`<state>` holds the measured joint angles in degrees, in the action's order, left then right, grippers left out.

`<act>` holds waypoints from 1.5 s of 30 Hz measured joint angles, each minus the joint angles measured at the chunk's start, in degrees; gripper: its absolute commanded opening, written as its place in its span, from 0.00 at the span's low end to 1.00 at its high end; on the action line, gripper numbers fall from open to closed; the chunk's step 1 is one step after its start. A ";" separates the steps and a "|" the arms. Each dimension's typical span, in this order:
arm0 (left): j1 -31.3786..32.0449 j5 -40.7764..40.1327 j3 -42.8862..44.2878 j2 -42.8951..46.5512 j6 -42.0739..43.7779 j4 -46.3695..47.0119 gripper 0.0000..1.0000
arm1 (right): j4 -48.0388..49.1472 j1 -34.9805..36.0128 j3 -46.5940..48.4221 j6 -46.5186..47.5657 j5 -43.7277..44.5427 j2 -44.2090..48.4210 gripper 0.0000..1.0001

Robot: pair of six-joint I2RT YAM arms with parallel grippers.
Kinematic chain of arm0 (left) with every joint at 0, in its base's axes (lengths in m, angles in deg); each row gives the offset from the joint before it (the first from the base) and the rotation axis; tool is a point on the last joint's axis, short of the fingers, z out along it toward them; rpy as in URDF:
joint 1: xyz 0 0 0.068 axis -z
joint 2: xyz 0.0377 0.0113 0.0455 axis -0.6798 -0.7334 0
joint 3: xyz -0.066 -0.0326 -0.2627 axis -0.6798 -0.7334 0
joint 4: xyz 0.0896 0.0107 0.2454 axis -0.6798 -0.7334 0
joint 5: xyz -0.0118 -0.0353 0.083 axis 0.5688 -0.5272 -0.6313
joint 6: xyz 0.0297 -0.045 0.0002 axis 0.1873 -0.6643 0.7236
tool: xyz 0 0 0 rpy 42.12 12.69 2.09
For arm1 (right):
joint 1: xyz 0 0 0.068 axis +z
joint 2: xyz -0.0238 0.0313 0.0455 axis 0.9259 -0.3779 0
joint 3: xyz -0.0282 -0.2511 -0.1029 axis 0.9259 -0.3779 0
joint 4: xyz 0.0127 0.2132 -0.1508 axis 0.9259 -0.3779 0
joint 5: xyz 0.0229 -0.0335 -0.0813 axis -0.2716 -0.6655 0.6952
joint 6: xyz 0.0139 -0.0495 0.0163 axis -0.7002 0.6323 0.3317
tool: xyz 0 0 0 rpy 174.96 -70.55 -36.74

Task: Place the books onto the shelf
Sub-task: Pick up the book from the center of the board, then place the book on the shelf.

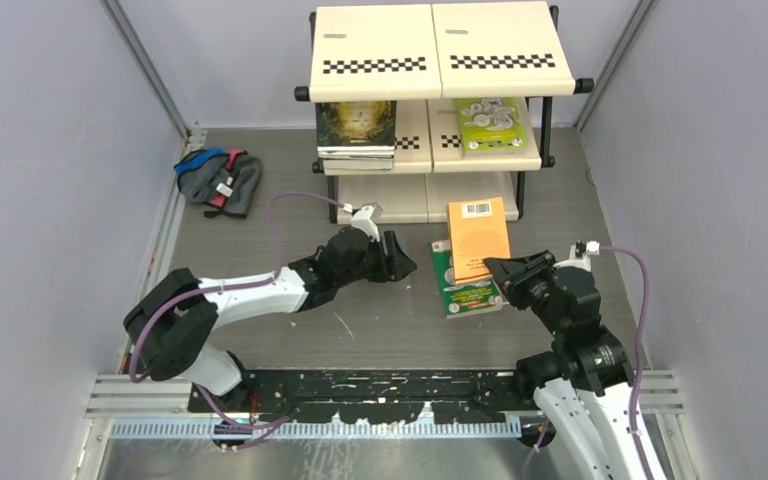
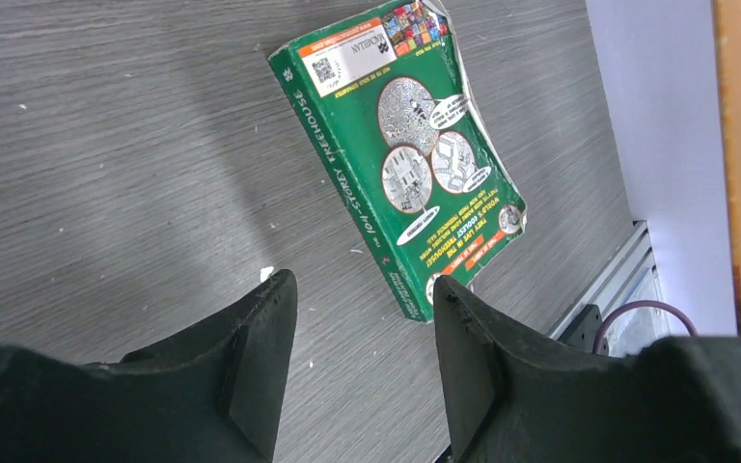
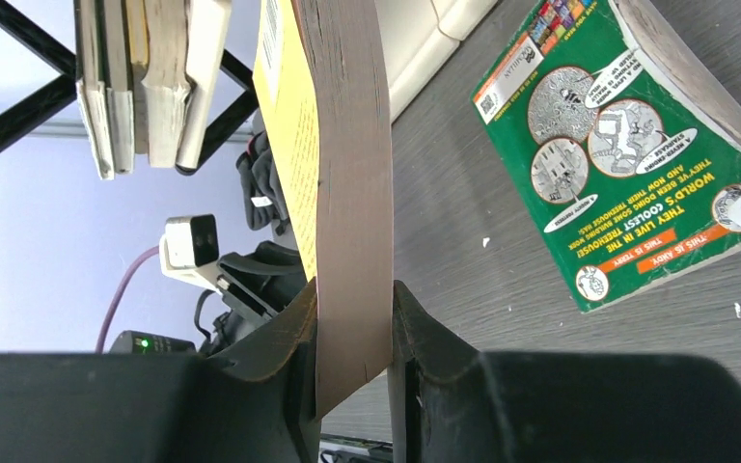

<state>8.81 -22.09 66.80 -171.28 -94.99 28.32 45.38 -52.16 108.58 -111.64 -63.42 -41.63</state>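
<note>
We find the right gripper (image 3: 352, 313) clamped narrow on the page edge of an orange-yellow paperback book (image 3: 285, 145), with one finger pressed on each cover. In the top view this book (image 1: 478, 235) extends from the jaws toward the shelf, barcode side up, and its near corner overlaps a green paperback book (image 1: 468, 290).

The left gripper (image 2: 362, 347) stands with its jaws partly open and nothing between them. It is over the grey wood-grain table (image 2: 106, 174), and the green paperback book (image 2: 405, 164) lies flat just beyond its fingertips.

Further out stands the three-tier cream shelf (image 1: 440, 50), which has checkered strips and a black tubular frame. On its middle tier we see a dark green-gold book (image 1: 356, 122) on top of a small stack at the left, and a lime green book (image 1: 490, 125) at the right. A grey-blue cloth bundle (image 1: 218, 180) lies on the table well to the left of the shelf.
</note>
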 measured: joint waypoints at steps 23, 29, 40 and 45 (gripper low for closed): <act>0.48 -0.76 -5.62 4.50 0.02 -0.39 0.54 | 8.26 0.00 16.94 5.25 2.43 -20.20 0.01; 0.48 -0.81 -5.79 5.42 0.04 -0.39 0.54 | 11.56 0.00 21.64 6.60 2.64 -27.80 0.01; 0.48 -0.98 -5.86 6.88 0.76 -0.90 0.54 | 17.09 -3.28 27.34 8.92 2.21 -41.38 0.01; 0.48 -1.11 -5.86 6.99 1.60 -1.38 0.54 | 19.82 -8.57 30.67 8.74 -0.70 -46.80 0.01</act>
<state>9.29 -23.21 60.94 -164.28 -93.39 26.94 65.20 -60.73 139.25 -102.89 -64.12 -88.43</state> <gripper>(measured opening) 0.539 0.295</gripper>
